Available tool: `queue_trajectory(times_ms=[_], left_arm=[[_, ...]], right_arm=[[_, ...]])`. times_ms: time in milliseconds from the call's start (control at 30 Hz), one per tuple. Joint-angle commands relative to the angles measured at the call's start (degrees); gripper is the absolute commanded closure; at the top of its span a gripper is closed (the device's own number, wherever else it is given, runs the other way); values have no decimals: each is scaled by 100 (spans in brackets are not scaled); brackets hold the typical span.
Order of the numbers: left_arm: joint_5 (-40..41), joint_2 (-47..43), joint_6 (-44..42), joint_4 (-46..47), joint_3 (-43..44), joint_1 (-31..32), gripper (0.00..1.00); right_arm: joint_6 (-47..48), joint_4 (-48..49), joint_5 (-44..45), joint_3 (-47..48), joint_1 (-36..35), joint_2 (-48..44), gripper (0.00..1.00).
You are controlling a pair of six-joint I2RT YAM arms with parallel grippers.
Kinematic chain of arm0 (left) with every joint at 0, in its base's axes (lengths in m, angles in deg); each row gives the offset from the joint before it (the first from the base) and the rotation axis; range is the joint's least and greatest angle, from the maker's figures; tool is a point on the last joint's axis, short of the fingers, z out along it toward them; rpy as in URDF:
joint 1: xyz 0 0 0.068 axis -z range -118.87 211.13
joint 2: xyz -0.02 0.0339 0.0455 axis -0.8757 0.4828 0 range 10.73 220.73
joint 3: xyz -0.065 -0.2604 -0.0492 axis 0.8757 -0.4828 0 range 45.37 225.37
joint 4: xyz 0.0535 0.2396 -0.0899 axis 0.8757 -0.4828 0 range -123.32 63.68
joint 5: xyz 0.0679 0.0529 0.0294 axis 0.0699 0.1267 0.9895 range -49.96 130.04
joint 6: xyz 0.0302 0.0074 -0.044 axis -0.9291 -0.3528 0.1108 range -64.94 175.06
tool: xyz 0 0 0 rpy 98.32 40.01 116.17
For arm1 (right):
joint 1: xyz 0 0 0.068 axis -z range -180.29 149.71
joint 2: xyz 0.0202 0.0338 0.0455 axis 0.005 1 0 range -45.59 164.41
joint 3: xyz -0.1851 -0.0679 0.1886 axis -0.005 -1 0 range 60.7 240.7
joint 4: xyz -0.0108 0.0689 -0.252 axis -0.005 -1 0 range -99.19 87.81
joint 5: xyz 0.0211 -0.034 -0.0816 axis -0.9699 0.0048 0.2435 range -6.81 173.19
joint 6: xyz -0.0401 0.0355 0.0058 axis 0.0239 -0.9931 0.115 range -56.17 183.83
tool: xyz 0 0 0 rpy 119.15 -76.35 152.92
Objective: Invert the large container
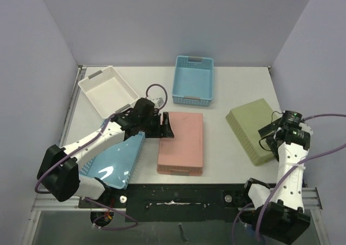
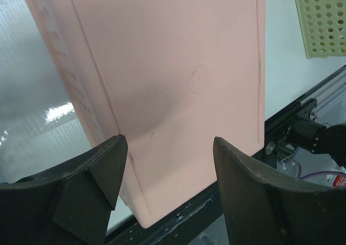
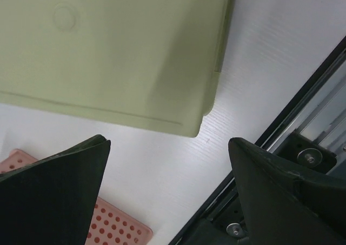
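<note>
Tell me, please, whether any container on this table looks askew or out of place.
The light blue container at the near left corner of the table stands out: it is turned at an angle and reaches the near edge, while the pink container and the green container lie flat, bottom up.

Large pink rectangular plastic container (image 1: 180,143): lies upside down, flat on the white table (image 1: 232,93); smooth closed base faces up, rim down; long axis runs away from the arms; sits at table centre, near short end close to the front edge; side walls perforated with rows of small holes; left wrist view shows a faint circular moulding mark on the base.
</note>
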Motion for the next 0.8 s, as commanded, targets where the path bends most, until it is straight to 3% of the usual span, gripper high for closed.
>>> queue_trajectory(times_ms=[0,67,233,367,533,767], left_arm=[[-229,72,79,578,29,95,36],[-253,133,94,624,50,148,36],[-222,207,70,581,144,217,36],[-168,175,65,548,146,217,36],[-137,206,76,494,158,217,36],[-21,98,112,327,221,218,36]], right_arm=[[1141,929,-1567,-530,1379,183,2],[1373,1323,-2380,-769,1800,360,2],[1098,3033,-3943,-1259,1804,328,2],[514,4271,-4050,-1345,1571,514,2],[-95,5391,-4005,-893,746,1587,2],[143,5455,-4221,316,264,3037,2]])
